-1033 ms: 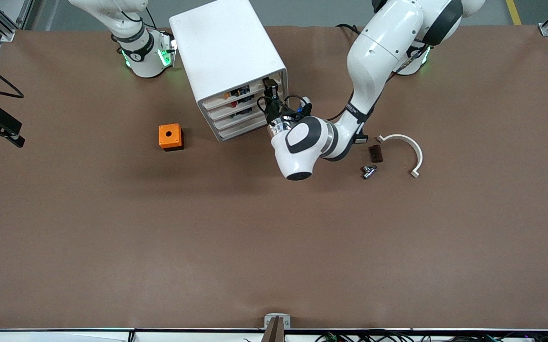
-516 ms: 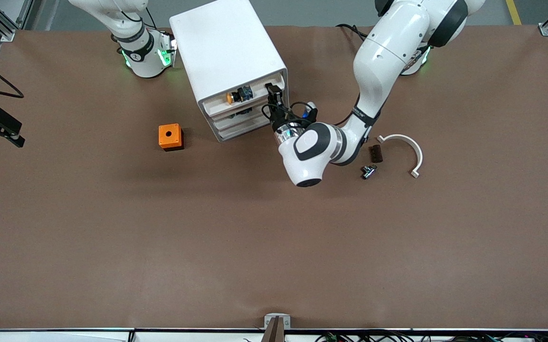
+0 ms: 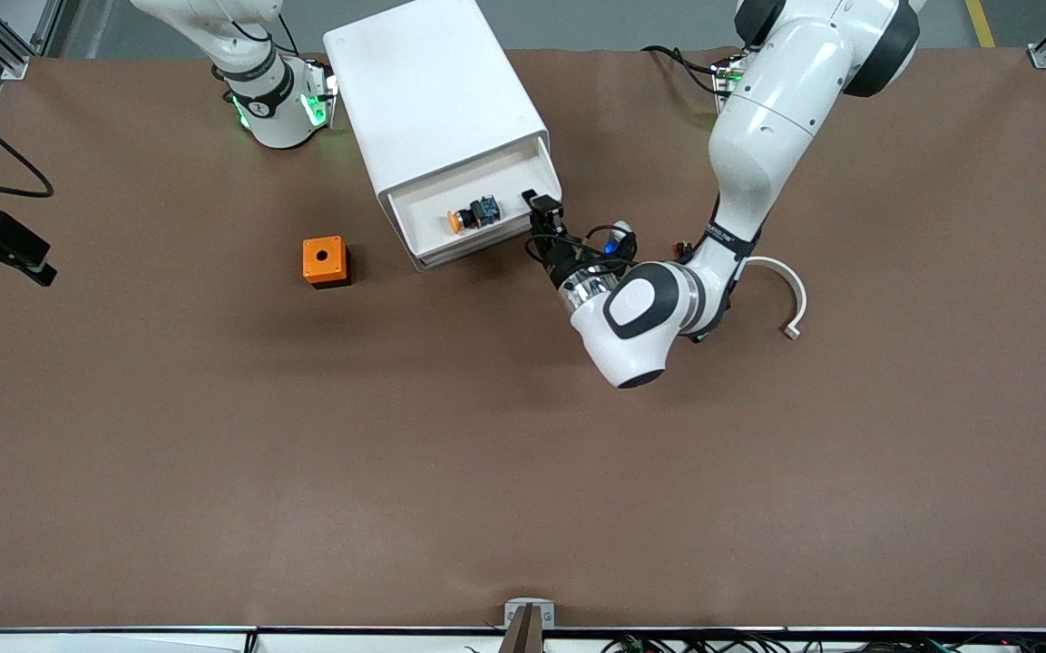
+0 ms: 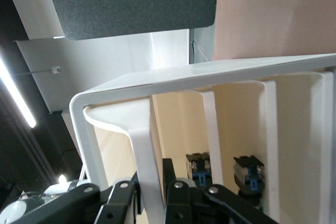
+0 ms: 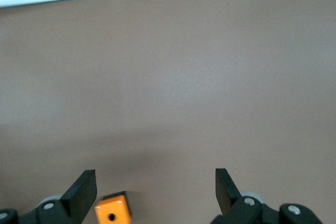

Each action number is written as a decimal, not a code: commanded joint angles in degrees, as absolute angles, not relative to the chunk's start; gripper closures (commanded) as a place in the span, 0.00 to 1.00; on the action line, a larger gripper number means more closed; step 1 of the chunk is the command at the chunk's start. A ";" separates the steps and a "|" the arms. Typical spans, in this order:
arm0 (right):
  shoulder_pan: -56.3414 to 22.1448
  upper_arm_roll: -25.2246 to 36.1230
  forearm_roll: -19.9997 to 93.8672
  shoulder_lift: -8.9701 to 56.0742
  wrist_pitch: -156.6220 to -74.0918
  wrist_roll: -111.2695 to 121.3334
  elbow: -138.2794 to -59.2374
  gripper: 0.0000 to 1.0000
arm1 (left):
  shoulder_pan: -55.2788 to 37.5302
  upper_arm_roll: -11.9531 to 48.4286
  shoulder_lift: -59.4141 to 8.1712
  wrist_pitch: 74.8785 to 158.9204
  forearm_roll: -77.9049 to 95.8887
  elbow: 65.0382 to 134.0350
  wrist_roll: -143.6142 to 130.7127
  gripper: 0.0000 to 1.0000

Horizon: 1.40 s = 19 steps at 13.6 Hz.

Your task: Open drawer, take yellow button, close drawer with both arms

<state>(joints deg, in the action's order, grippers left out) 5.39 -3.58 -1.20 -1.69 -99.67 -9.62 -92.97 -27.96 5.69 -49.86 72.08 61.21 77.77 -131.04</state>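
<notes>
The drawer (image 3: 473,213), the top tray of a white boxy cabinet (image 3: 432,100), stands pulled out toward the front camera, a shallow white tray with a pale front wall. Inside it lies 1 button (image 3: 474,215): tiny, on its side, with a round orange-yellow cap, a black middle and a blue rear block. It rests near the middle of the tray.

1 orange cube (image 3: 324,261) with a round hole in its top sits on the brown surface (image 3: 395,453), beside the cabinet toward the right arm's end. 1 white curved bracket (image 3: 781,290) lies toward the left arm's end, partly hidden by the arm.

There are 2 white arms with black joints. The left arm (image 3: 758,127) reaches down from its base, bends at the elbow and points its wrist at the drawer's front corner. The left pincer (image 3: 545,213) is clamped on the drawer's front wall (image 4: 149,177); in the left wrist view 1 black finger (image 4: 123,195) sits on each side of that thin white wall.

The right arm waits off at its own end of the surface. The right pincer (image 5: 156,184) hangs high over the surface, fingers (image 5: 84,187) spread wide and holding nothing, with the orange cube (image 5: 112,209) below it.
</notes>
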 commanded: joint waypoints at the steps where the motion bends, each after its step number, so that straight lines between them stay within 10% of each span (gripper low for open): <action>1: 1.42 -4.13 -2.19 -1.93 -98.79 -25.70 -93.16 0.00 | -26.37 5.36 -50.89 73.03 62.49 76.20 -131.57 0.85; 10: -4.03 -4.13 -1.41 2.72 -99.31 -40.41 -93.16 0.00 | -24.35 5.36 -50.54 73.13 62.49 76.20 -131.48 0.77; 15: -9.04 -4.04 -1.93 7.73 -100.11 -49.13 -93.43 0.00 | -24.26 5.54 -50.19 74.79 62.67 75.50 -127.73 0.03; 19: -13.34 -4.13 -1.32 8.96 -99.14 -58.76 -94.13 0.00 | -22.42 6.07 -49.75 74.71 64.95 73.40 -112.62 0.01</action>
